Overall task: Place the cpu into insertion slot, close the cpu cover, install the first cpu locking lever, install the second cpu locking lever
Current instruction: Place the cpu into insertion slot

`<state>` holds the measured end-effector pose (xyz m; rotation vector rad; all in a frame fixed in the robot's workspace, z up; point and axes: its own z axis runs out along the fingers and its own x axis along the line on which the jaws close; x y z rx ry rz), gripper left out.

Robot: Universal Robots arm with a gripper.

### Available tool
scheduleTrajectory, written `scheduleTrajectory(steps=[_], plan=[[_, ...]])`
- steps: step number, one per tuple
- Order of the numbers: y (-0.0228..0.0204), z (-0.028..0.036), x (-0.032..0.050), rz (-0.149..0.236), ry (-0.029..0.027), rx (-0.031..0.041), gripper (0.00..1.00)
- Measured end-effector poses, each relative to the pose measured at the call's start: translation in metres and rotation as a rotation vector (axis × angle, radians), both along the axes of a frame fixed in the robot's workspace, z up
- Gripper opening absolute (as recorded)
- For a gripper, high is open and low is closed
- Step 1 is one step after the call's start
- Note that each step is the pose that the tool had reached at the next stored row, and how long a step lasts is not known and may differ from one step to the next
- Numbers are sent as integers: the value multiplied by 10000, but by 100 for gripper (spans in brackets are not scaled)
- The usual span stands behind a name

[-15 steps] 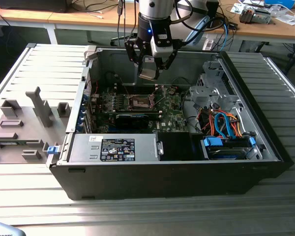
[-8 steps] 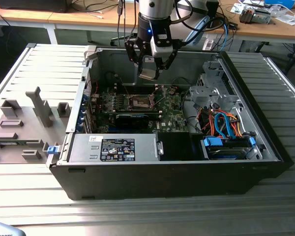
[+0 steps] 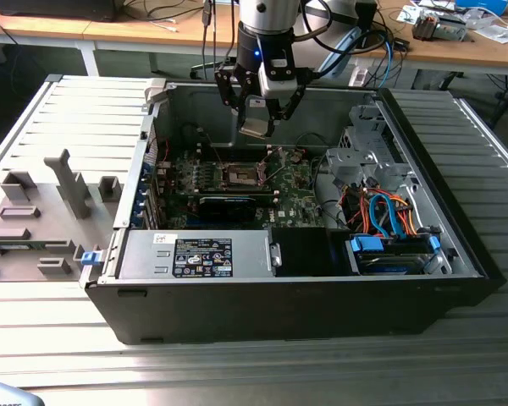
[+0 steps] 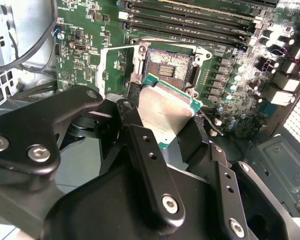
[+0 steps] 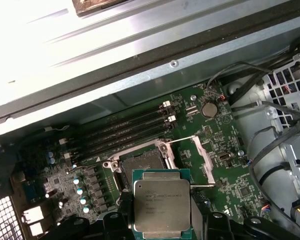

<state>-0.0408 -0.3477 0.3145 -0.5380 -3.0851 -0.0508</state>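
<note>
Second wrist view: the gripper [image 4: 162, 125] pinches the cpu [image 4: 167, 107], tilted, the insertion slot [image 4: 167, 62] just beyond its fingertips; a skewed descent could damage the slot.

The cpu [image 5: 161, 205] is a flat, shiny grey square with a green edge. It hangs tilted in the air above the insertion slot [image 5: 140, 165], which is dark and bare inside. The cpu cover [image 5: 202, 156] stands flipped open beside the slot.
</note>
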Motion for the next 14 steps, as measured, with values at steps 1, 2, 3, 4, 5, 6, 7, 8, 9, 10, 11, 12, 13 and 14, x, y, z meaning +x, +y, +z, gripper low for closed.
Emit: scheduleTrajectory(steps=[1,2,3,4,5,6,7,8,9,10,11,12,13,14], plan=[[0,0,0,-8,0,0,55],[0,0,0,-20,0,0,55],[0,0,0,-38,0,0,55],[0,0,0,-54,0,0,55],[0,0,0,-87,-1,0,55],[0,0,0,-97,0,0,55],[0,0,0,-106,0,1,55],[0,0,0,-112,0,0,55],[0,0,0,-121,-1,1,55],[0,0,0,-132,0,0,55],[0,0,0,-139,-1,0,55],[0,0,0,-147,0,0,55],[0,0,0,-163,0,0,55],[0,0,0,-181,0,0,55]])
